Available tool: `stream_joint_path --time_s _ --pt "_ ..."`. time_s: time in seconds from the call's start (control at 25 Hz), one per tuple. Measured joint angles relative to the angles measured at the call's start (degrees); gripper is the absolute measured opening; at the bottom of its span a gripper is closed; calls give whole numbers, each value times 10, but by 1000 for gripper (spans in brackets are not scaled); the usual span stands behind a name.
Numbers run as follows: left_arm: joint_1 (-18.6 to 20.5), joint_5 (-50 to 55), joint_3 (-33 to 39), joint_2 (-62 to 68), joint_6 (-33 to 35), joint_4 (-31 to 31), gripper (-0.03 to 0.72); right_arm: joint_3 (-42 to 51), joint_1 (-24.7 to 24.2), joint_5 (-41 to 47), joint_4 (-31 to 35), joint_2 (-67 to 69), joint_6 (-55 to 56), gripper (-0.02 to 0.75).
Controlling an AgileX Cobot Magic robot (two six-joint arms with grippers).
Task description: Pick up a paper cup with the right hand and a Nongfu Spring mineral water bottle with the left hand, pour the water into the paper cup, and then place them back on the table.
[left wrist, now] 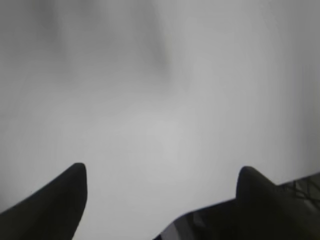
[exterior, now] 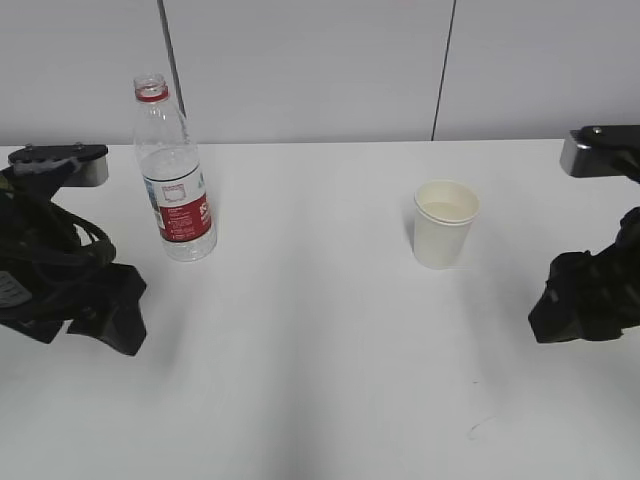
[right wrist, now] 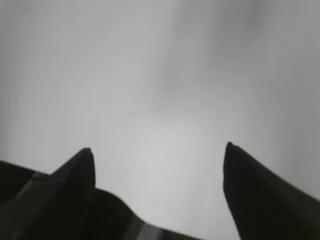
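The white desk (exterior: 320, 380) carries everything. At its left edge waits the left tool (left wrist: 160, 200), spread wide and empty; at the right edge the right tool (right wrist: 157, 175), likewise wide and empty. The Nongfu Spring bottle (exterior: 175, 170) stands uncapped near the far left, tall and apparently nearly empty, so a glancing finger could topple it. The paper cup (exterior: 446, 223) stands upright toward the far right, well apart from the bottle; being light, it may slide or crush under a hard squeeze.
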Motion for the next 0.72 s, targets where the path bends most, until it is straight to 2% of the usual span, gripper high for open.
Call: stream_joint_path --time_s 0.16,0.32,0.72 --pt "0 101 -25 0 -40 31 554 -48 0 119 1 0 19 592" --pt "0 157 -27 0 -61 43 554 -66 0 192 1 0 59 592" --pt "0 165 -20 -49 -65 69 552 -69 0 202 1 -5 70 566"
